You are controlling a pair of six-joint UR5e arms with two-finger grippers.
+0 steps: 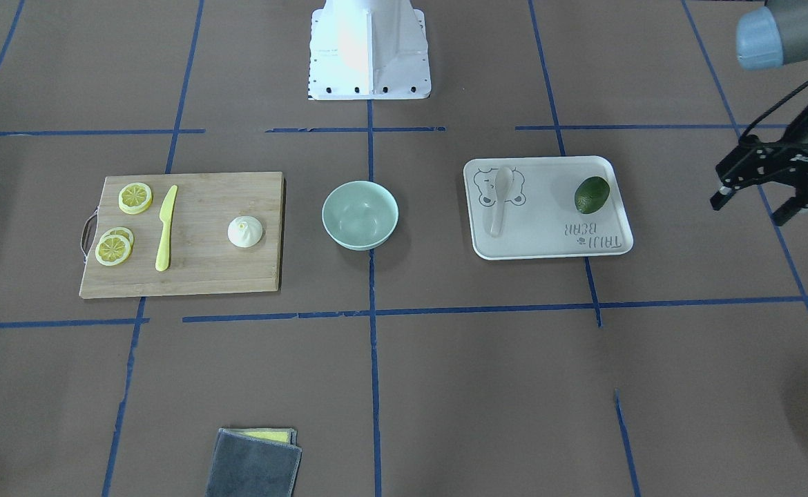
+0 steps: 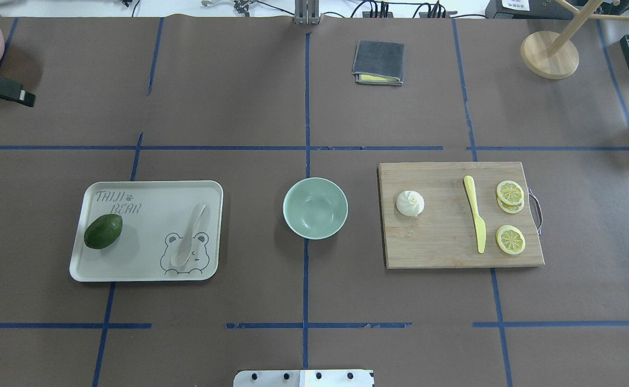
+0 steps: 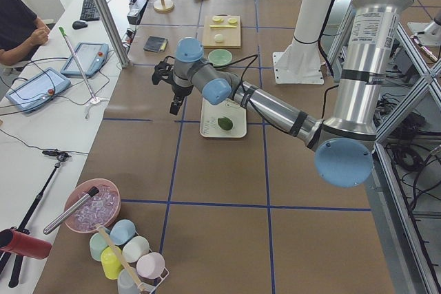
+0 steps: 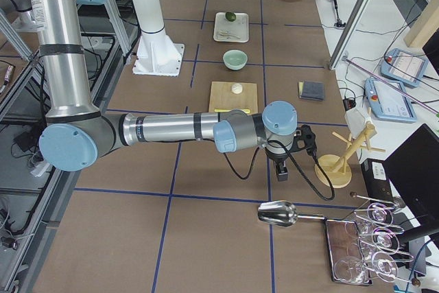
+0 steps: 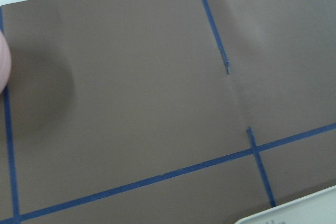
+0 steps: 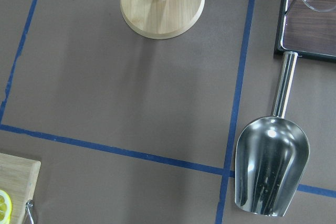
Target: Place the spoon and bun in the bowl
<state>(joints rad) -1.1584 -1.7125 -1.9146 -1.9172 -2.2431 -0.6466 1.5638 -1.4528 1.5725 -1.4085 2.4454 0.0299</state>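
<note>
The off-white spoon (image 1: 501, 200) lies on the white bear-printed tray (image 1: 549, 238), also in the overhead view (image 2: 188, 242). The white pleated bun (image 1: 245, 231) sits on the wooden cutting board (image 1: 204, 266), also overhead (image 2: 410, 203). The mint-green bowl (image 1: 360, 214) stands empty between them (image 2: 315, 208). My left gripper (image 1: 753, 206) is open and empty, above the table beyond the tray's outer end. My right gripper (image 4: 280, 168) shows only in the exterior right view, beyond the board near a wooden stand; it is open.
A dark green avocado (image 2: 103, 231) lies on the tray. A yellow knife (image 2: 474, 220) and lemon slices (image 2: 510, 192) lie on the board. A grey cloth (image 2: 378, 63), a wooden stand (image 2: 549, 54) and a metal scoop (image 6: 270, 166) lie farther out.
</note>
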